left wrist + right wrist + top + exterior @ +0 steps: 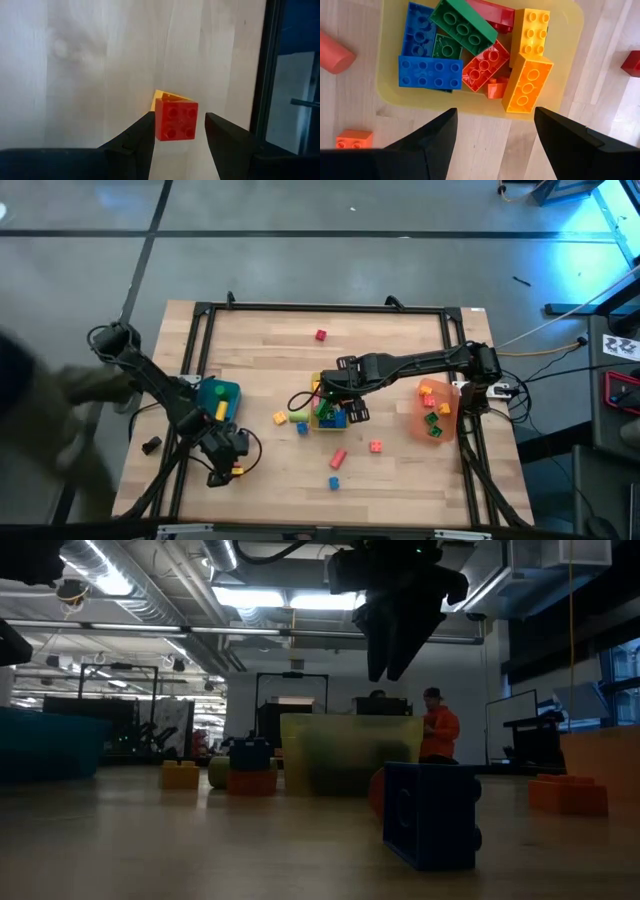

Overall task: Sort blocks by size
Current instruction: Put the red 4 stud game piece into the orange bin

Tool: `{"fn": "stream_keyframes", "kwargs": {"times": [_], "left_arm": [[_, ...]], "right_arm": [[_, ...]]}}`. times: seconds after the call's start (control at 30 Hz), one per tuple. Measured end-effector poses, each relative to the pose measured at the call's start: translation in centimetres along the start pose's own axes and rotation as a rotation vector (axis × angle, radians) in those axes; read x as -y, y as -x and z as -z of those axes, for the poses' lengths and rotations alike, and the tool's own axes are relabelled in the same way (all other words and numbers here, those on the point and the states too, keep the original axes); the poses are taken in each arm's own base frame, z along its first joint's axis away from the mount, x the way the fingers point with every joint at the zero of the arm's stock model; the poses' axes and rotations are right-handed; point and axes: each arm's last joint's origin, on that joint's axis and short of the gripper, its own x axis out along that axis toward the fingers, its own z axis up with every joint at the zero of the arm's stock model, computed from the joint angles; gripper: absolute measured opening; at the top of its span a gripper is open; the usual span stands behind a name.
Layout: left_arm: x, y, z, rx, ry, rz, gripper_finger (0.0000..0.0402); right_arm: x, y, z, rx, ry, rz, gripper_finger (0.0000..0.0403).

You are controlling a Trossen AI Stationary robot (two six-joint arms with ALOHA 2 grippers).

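Pincer of the left arm [176, 131] stands near the front-left corner of the surface [260, 330], open above a red four-stud brick [176, 119]; a yellow-orange piece [161, 96] shows just behind the brick, and whether it is joined to it cannot be told. Pincer of the right arm [495, 135] hangs released and empty over the right edge of the yellow bin [570, 30] at mid-surface.

Sorted so far, by judgement from present positions:
- Yellow bin holds the long bricks: a blue eight-stud brick [430, 72], a green bar [462, 25], an orange bar [528, 82], a yellow bar [531, 35] and red ones among them.
- Orange bin [440, 412] at the right edge holds several small bricks in red, green and orange.
- Blue bin [220, 398] at the left holds at least one yellow piece.

Outstanding:
- Loose pieces lie on the bare wood: one red brick [320, 335] toward the far side, a pink roller-shaped piece [338, 457], a small blue cube [334, 482], a small orange brick [375, 446], and a few beside the yellow bin.
- Brick under the left pincer is not yet placed.

Assessment: task is well past halfway, roughly nine pieces left.
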Motion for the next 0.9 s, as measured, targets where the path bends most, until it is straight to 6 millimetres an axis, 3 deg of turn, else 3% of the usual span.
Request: {"fn": "stream_keyframes", "kwargs": {"times": [0.33, 0.47, 0.63, 0.9], "left_arm": [[0.2, 0.0, -0.3, 0.025, -0.048, 0.024, 0.0157], [-0.3, 0.0, -0.8, 0.038, 0.030, 0.014, 0.0160], [-0.4, 0.1, -1.3, 0.053, 0.081, 0.035, 0.0191], [0.2, 0.0, -0.8, 0.037, -0.060, 0.064, 0.0243]], "right_arm": [[0.0, 0.0, 0.0, 0.001, 0.004, 0.000, 0.0266], [0.0, 0.0, 0.0, 0.001, 0.004, 0.000, 0.0266], [-0.1, 0.0, 0.1, -0.008, 0.006, -0.002, 0.0266], [-0.1, 0.0, 0.7, -0.068, 0.013, -0.011, 0.0266]]}}
